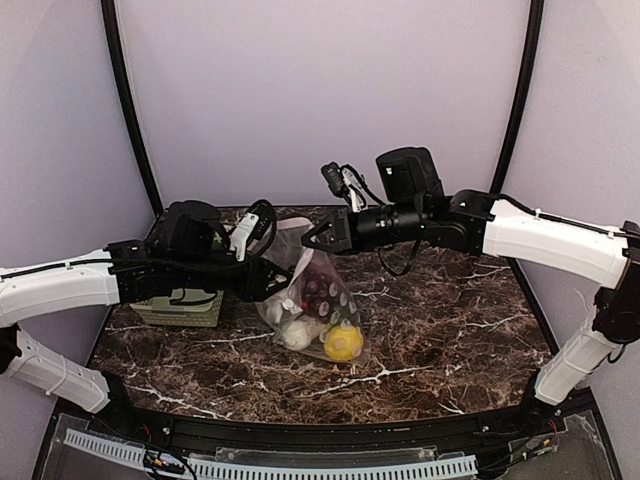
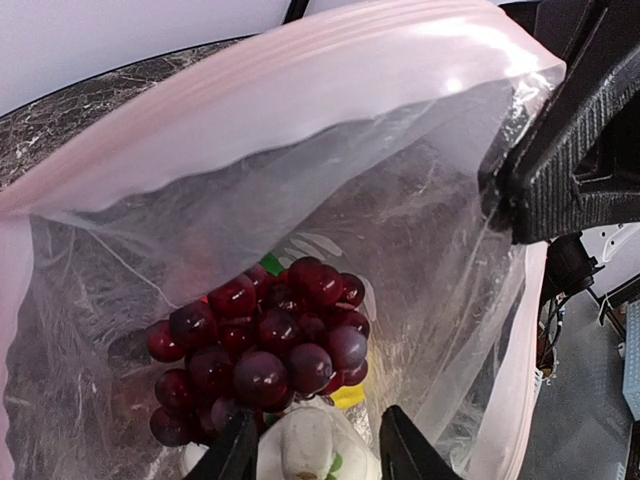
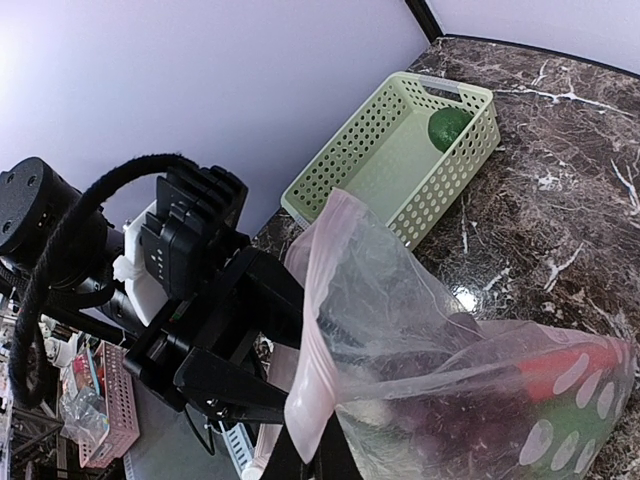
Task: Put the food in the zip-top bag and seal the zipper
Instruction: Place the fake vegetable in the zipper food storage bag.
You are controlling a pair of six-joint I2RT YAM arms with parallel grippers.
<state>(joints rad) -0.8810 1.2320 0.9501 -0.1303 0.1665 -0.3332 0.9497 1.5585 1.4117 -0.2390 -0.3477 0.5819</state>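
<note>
The clear zip-top bag (image 1: 300, 262) hangs upright, mouth open. Inside are dark red grapes (image 2: 260, 345), a yellow lemon (image 1: 343, 343) and white pieces (image 1: 295, 335). A red chili (image 3: 570, 365) shows through the dotted wall. My right gripper (image 1: 312, 238) is shut on the pink zipper strip (image 3: 325, 330) at the bag's upper edge; its fingers (image 3: 322, 455) pinch it. My left gripper (image 1: 272, 285) sits at the bag's mouth, jaws spread, with a white piece (image 2: 305, 445) between the fingers (image 2: 235, 450). I cannot tell if they touch it.
A pale green mesh basket (image 3: 340, 165) stands at the back left by the wall, with a round green item (image 3: 450, 128) in it. In the top view the basket (image 1: 180, 308) is partly under my left arm. The marble table (image 1: 450, 320) extends to the right.
</note>
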